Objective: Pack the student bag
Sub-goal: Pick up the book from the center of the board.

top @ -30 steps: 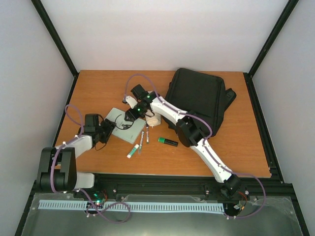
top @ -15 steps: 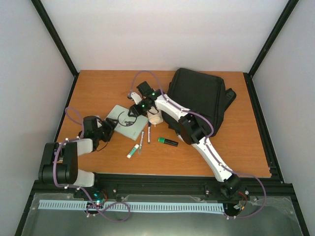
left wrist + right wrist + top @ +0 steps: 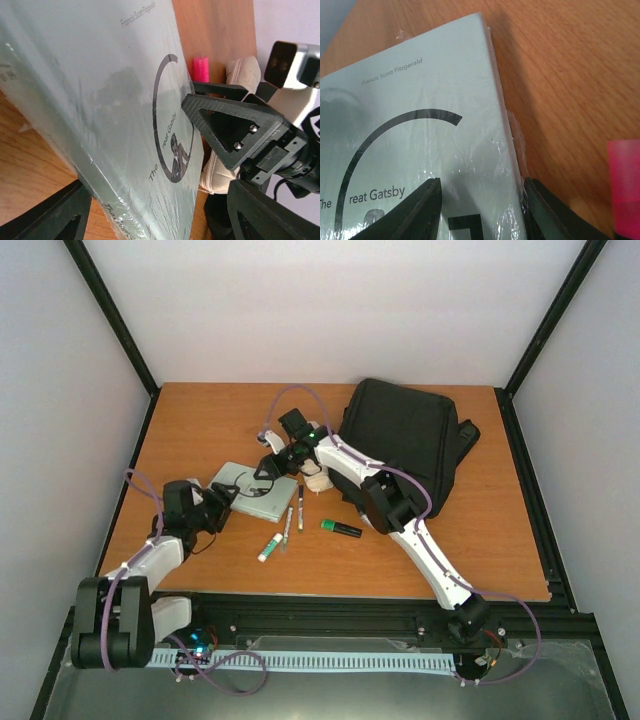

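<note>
Both arms are on the paperback now. The student bag (image 3: 405, 435) lies flat at the far right of the table (image 3: 200, 420), well apart from either tool, with the right arm's forearm crossing its near left corner.

The book (image 3: 248, 492), pale green and wrapped in clear film, sits left of centre; the cover reads "The Great Gatsby". The left gripper (image 3: 222, 503) is low at the book's near left side, jaws spread wide. In its wrist view the spine corner sits between the two fingers, hard against one and clear of the other, so nothing is clamped.

The right gripper (image 3: 270, 470) is at the book's far right edge. Its own camera shows one finger over the cover and the other just past the edge above bare wood, a moderate gap between them. Whether it truly pinches the book, I cannot tell.

Just right of that gripper lies a beige pouch (image 3: 316, 480), and a pink object (image 3: 625, 187) shows beside the book's edge. Nearer, two pens (image 3: 288, 521) lie side by side, a white and green stick (image 3: 270, 546) to their near left, and a green highlighter (image 3: 341, 528) to their right.
</note>
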You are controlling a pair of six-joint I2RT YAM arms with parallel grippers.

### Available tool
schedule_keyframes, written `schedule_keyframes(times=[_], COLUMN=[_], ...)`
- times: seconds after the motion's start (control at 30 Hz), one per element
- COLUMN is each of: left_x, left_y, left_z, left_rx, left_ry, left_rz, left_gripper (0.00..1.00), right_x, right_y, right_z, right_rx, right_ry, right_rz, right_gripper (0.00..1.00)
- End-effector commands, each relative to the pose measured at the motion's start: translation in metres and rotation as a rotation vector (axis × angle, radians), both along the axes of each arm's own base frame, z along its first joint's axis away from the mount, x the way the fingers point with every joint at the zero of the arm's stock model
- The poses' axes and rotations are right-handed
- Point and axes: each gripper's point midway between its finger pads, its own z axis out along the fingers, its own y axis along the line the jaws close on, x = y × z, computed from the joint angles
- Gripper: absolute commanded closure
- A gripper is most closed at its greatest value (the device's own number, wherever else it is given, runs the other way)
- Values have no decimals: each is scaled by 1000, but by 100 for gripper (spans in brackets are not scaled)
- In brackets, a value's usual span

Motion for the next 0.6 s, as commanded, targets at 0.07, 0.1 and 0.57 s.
schedule_keyframes(times=[0.07,0.1,0.57], left_x=[24,24,18], left_y=[-18,-17,0], left_z=[81,77,47], left_rx=[-35,-37,-39], left_ry=[-297,-276,-127], left_rz=[-63,-53,85], left_gripper=[23,24,59], right_x=[-108,-109,-114], right_y=[1,2,1], right_z=[-86,-85,-88], right_rx=[-151,-148,-159], right_ry=[379,385,385], right_rz=[114,115,120], right_gripper=[56,56,56])
